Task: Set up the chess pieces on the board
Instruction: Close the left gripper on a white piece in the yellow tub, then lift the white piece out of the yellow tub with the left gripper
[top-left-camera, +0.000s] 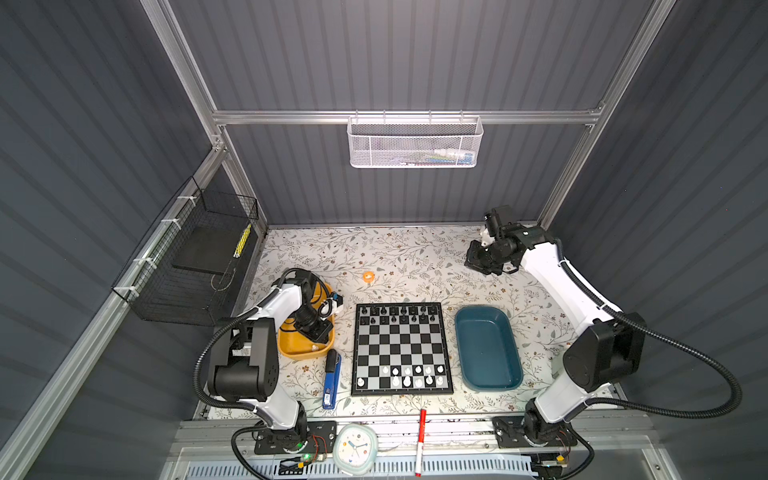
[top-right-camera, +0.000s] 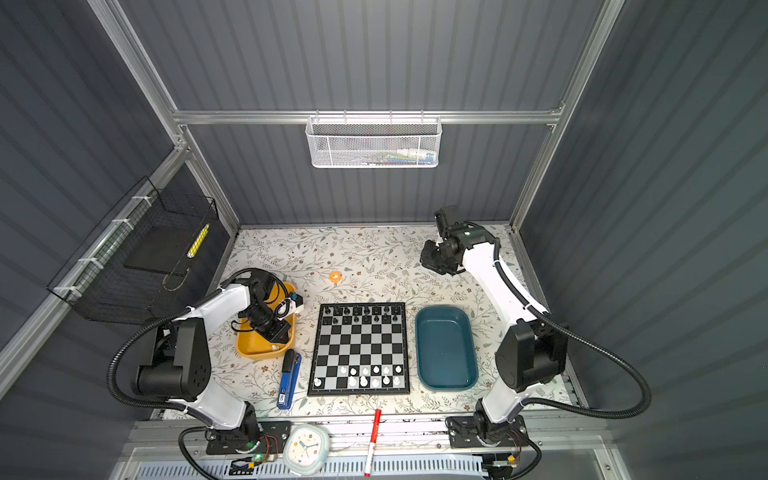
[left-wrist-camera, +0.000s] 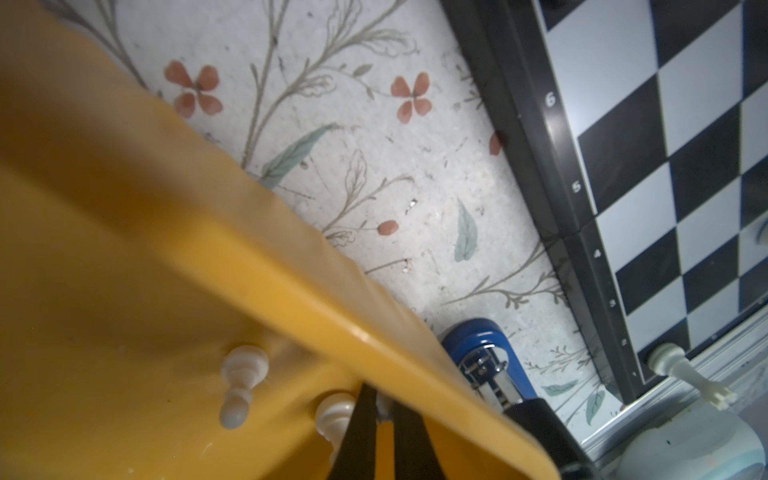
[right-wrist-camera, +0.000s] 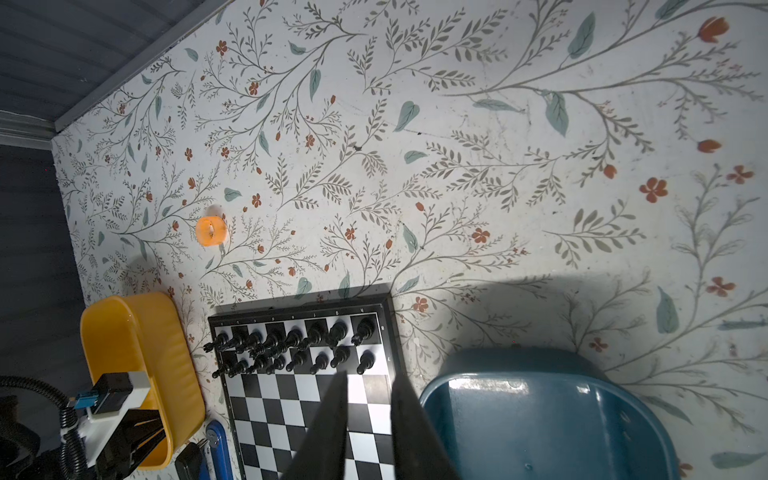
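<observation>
The yellow tray (top-left-camera: 289, 351) sits at the left of the floral worktop (top-left-camera: 415, 257); the left pincer (left-wrist-camera: 380, 405) is down inside it, clenched on a white chessman (left-wrist-camera: 383, 409) of which only a sliver shows; two other white pieces (left-wrist-camera: 241, 382) lie loose beside it; a blue stapler (top-left-camera: 331, 380) lies nearby; the board (top-left-camera: 401, 351) lies mid-worktop, black chessmen (top-left-camera: 399, 314) filling its far two rows, white chessmen (top-left-camera: 411, 376) on part of its near two; a teal tray (top-left-camera: 486, 349) lies just right; the right pincer (right-wrist-camera: 370, 382) hovers over the far right, jaws slightly parted, holding nothing.

Checkered black-and-white board (top-left-camera: 401, 349); teal tray (top-left-camera: 488, 349).
</observation>
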